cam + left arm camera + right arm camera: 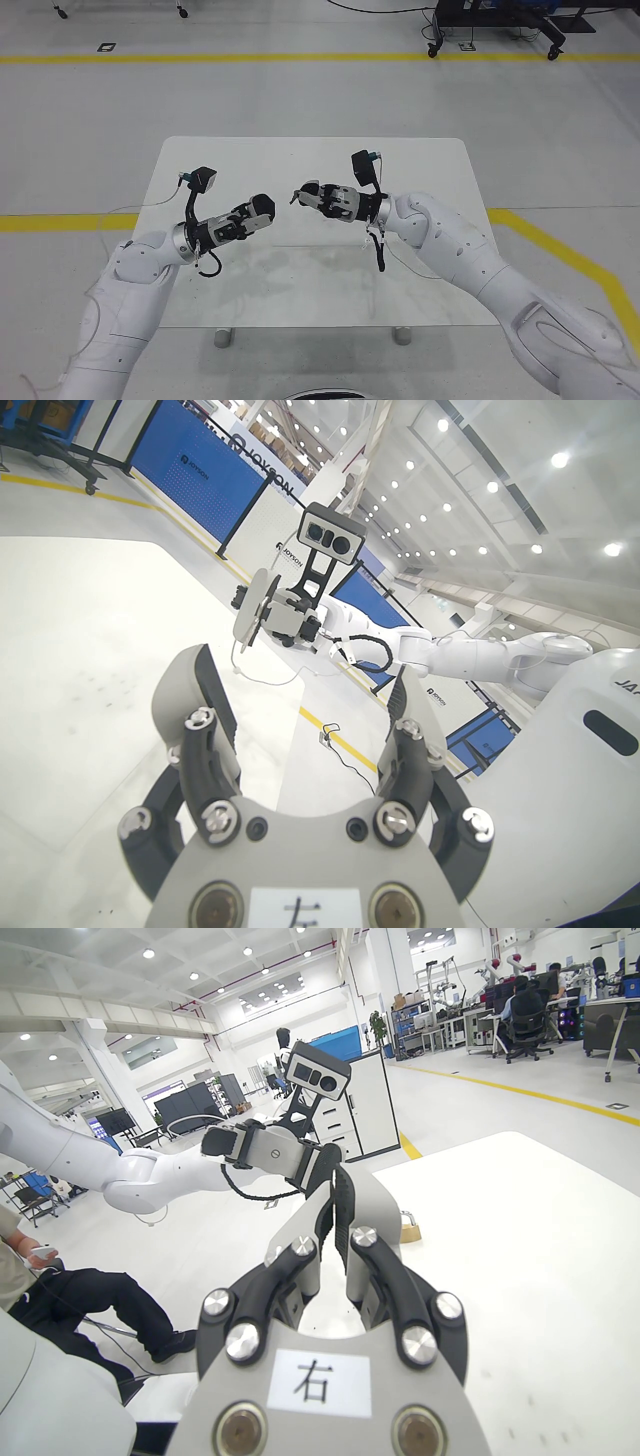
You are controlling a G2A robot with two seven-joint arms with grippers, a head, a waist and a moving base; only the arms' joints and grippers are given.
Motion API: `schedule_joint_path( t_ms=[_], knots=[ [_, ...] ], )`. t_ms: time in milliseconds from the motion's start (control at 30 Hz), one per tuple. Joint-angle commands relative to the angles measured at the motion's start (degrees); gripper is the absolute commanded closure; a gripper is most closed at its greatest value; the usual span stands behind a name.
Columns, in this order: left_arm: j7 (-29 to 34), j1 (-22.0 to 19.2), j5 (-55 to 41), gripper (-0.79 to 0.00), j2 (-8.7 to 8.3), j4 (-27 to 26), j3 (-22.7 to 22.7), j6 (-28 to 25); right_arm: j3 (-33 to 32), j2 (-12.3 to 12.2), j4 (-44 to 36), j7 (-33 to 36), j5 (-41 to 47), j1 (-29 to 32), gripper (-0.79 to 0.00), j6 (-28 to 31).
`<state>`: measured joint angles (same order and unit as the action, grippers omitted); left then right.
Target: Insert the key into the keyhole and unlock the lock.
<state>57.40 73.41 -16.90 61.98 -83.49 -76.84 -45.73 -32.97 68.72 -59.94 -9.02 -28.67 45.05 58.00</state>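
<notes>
Ideally, the open-fingered left gripper (302,665) should steady the lock (412,1231) before the right gripper (336,1180), fingers pressed shut, approaches squarely.

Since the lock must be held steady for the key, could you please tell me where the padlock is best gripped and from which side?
Take the padlock by its brass body, across the two narrow sides, coming down from above with the open left claw. It seems to stand upright on the table, offering little else; the right claw partly hides it.
</notes>
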Motion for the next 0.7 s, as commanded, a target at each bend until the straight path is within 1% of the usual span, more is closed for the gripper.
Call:
schedule_joint_path(
  t_ms=[0,133,167,200,233,533,600,667],
  knots=[
    [0.0,-0.01,-0.01,-0.379,0.0,0.01,0.0,0.0,0.01,0.0,0.0,0.0,0.03,0.0,0.0,0.0],
    [0.0,-0.01,-0.01,-0.379,0.0,0.01,0.0,0.0,0.01,0.0,0.0,0.0,0.03,0.0,0.0,0.0],
    [0.0,-0.01,-0.01,-0.409,0.0,0.01,0.0,0.0,0.01,0.0,0.0,0.0,0.03,0.0,0.0,0.0],
    [0.0,-0.01,-0.01,-0.727,0.0,0.01,0.0,0.0,0.01,0.0,0.0,0.0,0.03,0.0,0.0,0.0],
    [0.0,-0.01,-0.01,-0.785,0.0,0.01,0.0,0.0,0.01,0.0,0.0,0.0,0.03,0.0,0.0,0.0],
    [0.0,-0.01,-0.01,-0.785,0.0,0.01,0.0,0.0,0.01,0.0,0.0,0.0,0.03,0.0,0.0,0.0],
    [-2.45,0.13,1.71,-0.785,0.05,-0.34,-0.06,0.8,-0.09,0.01,-0.35,0.03,0.2,0.36,0.0,-0.5],
    [-3.49,-0.2,1.71,-0.785,0.25,-0.46,1.13,0.97,-0.6,0.0,-1.46,0.4,1.44,1.36,0.0,-0.15]
  ],
)
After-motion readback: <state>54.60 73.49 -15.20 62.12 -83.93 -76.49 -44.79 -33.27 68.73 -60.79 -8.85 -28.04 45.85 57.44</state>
